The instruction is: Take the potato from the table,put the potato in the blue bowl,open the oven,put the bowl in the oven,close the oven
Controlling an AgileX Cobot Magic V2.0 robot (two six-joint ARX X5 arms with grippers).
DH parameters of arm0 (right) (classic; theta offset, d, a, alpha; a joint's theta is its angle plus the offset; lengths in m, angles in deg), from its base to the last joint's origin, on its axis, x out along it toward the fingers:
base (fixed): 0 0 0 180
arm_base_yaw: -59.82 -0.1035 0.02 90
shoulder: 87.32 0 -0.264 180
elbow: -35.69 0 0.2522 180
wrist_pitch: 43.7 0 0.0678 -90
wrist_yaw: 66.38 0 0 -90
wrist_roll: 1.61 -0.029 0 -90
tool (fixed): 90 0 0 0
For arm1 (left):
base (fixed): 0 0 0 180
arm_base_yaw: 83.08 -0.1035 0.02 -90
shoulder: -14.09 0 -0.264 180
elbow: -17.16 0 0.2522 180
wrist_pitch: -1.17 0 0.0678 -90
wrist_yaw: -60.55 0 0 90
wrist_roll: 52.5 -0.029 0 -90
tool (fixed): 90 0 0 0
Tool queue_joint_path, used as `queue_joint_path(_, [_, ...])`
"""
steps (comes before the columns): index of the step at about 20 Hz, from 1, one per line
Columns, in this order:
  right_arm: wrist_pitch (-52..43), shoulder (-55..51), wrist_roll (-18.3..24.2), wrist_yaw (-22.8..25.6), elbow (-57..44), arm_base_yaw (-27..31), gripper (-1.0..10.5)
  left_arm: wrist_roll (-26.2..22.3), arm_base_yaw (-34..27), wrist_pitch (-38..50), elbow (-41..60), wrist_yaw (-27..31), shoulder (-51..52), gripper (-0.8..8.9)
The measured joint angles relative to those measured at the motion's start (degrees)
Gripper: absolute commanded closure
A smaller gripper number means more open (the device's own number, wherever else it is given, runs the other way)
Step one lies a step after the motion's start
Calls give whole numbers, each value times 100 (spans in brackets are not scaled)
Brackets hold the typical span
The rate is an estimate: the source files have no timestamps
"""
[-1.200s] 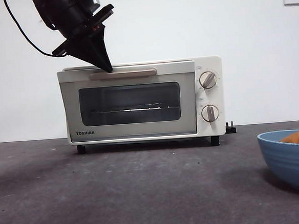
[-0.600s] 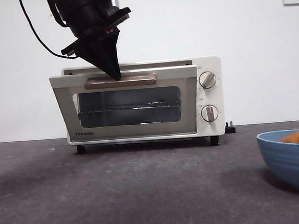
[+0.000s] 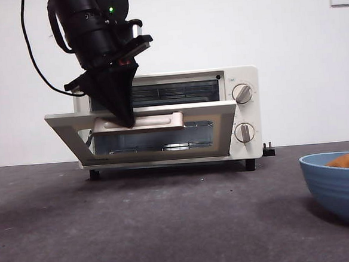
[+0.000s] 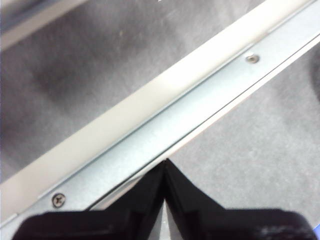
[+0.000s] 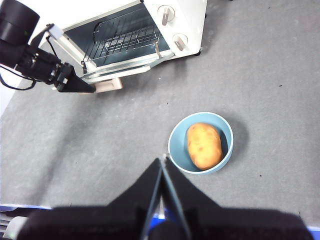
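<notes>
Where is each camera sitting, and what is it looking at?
Front view: low at table height, facing the cream-white boxy oven; the left gripper comes from above onto the beige bar handle.
Left wrist view: on the left arm, looking down past its shut jaws at the door's edge.
Right wrist view: high up, looking down on the orange-brown potato in the round blue bowl; right gripper shows.
Shared: front and right wrist views both show oven, bowl and left gripper.
</notes>
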Motion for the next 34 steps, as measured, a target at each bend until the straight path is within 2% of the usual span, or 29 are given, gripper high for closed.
queue_joint_path(9, [0, 0, 2, 4, 0, 0, 954, 177, 0, 229, 848, 210, -31, 819])
queue_joint_path(13, [0, 0, 2, 4, 0, 0, 954, 195, 0, 474, 872, 382, -77, 819])
queue_joint_path(20, [0, 2, -118, 2, 0, 0, 945, 195, 304, 326, 876, 367, 61, 819])
queue_joint_path(25, [0, 109, -181, -17, 0, 0, 945, 195, 581, 326, 876, 361, 1578, 819])
queue_joint_path(29, [0, 522, -96, -739, 0, 0, 945, 249, 675, 256, 876, 337, 2935, 819])
queue_joint_path(31, [0, 905, -326, -1008, 0, 0, 945, 348, 675, 177, 876, 339, 3613, 819])
queue_joint_path(34, [0, 1471, -699, -774, -9, 0, 945, 455, 675, -46, 876, 387, 4454, 819])
